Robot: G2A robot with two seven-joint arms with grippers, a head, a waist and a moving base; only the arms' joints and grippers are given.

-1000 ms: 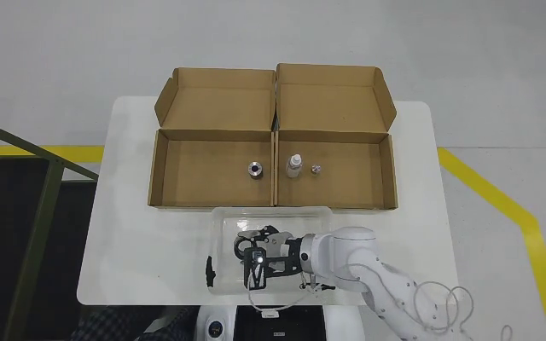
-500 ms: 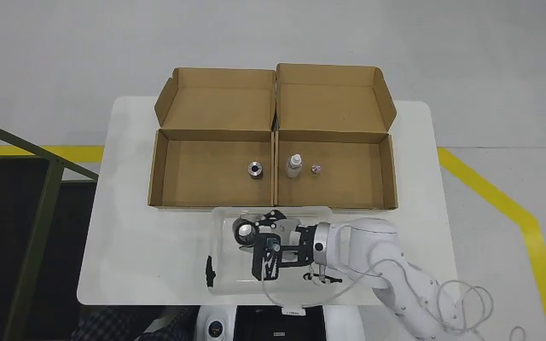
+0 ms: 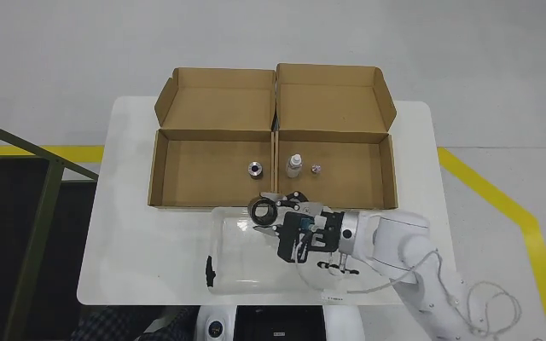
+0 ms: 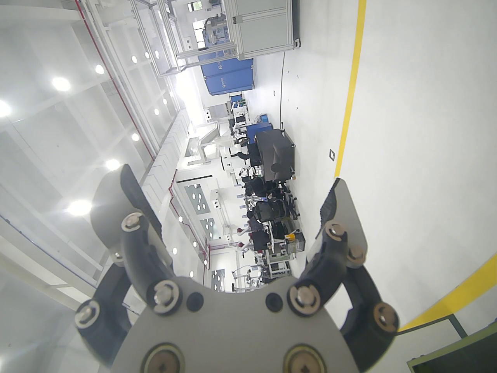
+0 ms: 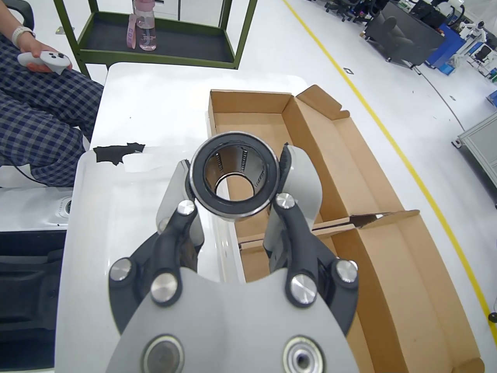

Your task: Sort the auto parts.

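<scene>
Top camera straight down on table point(image 3: 128, 213); right wrist close above same boxes point(image 5: 248, 104); left roomward.

The left gripper point(image 4: 233, 192) has its two fingers spread wide apart, with the room open between them. Beyond lie a white floor point(image 4: 419, 118) crossed by a yellow line point(image 4: 351, 79), a grey framed enclosure point(image 4: 256, 9), blue cabinets point(image 4: 229, 75) and ceiling lights point(image 4: 62, 84).

My right jaws are black and pale grey — the ring point(image 5: 235, 176) between them is silver with a black rim. The left box point(image 3: 196, 175) and right box point(image 3: 358, 179) are plain brown, the desk point(image 3: 128, 213) white, the tray point(image 3: 223, 256) clear with black tape point(image 3: 208, 273) — the floor stripe point(image 3: 478, 182) yellow.
</scene>
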